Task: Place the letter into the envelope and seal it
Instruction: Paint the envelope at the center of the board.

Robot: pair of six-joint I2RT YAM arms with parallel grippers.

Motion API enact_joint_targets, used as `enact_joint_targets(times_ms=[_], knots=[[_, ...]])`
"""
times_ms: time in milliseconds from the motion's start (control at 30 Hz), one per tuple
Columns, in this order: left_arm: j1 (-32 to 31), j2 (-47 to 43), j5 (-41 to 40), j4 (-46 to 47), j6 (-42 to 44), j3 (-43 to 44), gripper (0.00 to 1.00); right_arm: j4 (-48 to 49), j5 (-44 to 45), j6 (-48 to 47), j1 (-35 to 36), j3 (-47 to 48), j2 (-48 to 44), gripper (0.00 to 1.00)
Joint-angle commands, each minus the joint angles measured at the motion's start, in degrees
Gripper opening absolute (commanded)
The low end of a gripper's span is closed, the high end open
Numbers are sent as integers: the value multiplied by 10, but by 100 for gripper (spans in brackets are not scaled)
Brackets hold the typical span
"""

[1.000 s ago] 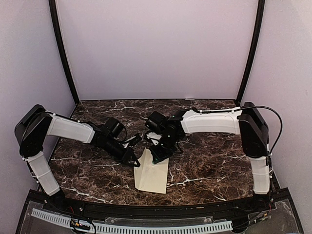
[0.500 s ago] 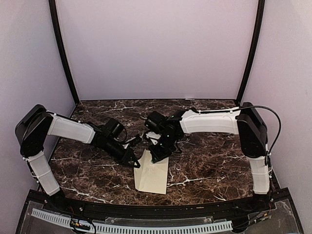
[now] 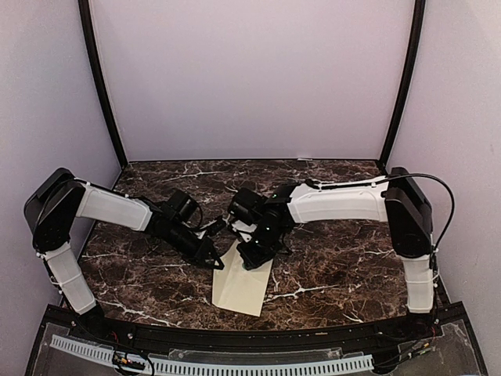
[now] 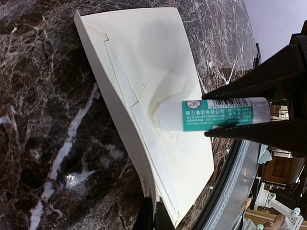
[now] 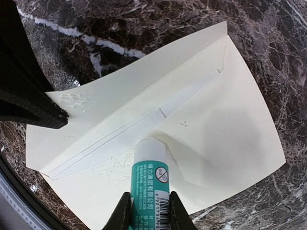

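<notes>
At the left edge of the pale cream-yellow rectangular paper envelope (image 3: 243,288), left gripper (image 3: 218,262): jaws closed, empty, tip down on the opened flap. Lies flat on the dark white-veined marble tabletop (image 3: 337,251). Above the envelope's middle, right gripper (image 3: 250,257): jaws clamped on a white-and-teal plastic glue stick (image 5: 150,175), white end touching the paper beside the flap fold.

Matt paper envelope (image 3: 243,288) (slightly creased) on glossy marble table (image 3: 337,251); glue stick (image 5: 149,177) smooth plastic.
</notes>
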Motion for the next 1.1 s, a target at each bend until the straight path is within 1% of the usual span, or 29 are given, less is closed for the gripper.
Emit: enact_joint_targets(times_ms=[0, 167, 467, 533, 733, 767, 833, 867, 900, 933, 967, 1033, 1067], knots=[[1, -12, 6, 11, -4, -11, 0, -35, 7, 5, 16, -12, -10, 2], [2, -15, 2, 10, -4, -10, 0, -50, 3, 7, 26, -2, -11, 2], [5, -18, -2, 11, -5, -11, 0, -53, -36, 14, 42, -8, -23, 1], [5, -20, -3, 10, -5, -10, 0, -37, -49, 19, 43, -15, -35, 1], [5, -27, -10, 8, -4, -9, 0, 55, -107, 42, 36, -52, -103, 1], [6, -30, -12, 8, -4, -9, 3, 74, -112, 46, 33, -64, -118, 1], [7, -40, -25, 10, -3, -9, 13, 116, -119, 52, 23, -99, -151, 1], [10, -46, -31, 10, -3, -11, 25, 143, -127, 57, 17, -120, -171, 1], [12, -61, -47, 11, -2, -11, 32, 174, -135, 62, 10, -146, -190, 1], [16, -80, -55, 14, -2, -14, 45, 209, -142, 67, 4, -170, -212, 1], [18, -91, -71, 16, -1, -18, 55, 244, -150, 74, -3, -198, -241, 1], [29, -129, -97, 25, -2, -24, 61, 323, -172, 89, -18, -251, -281, 1], [32, -159, -108, 31, -3, -26, 62, 362, -180, 97, -24, -277, -301, 1]])
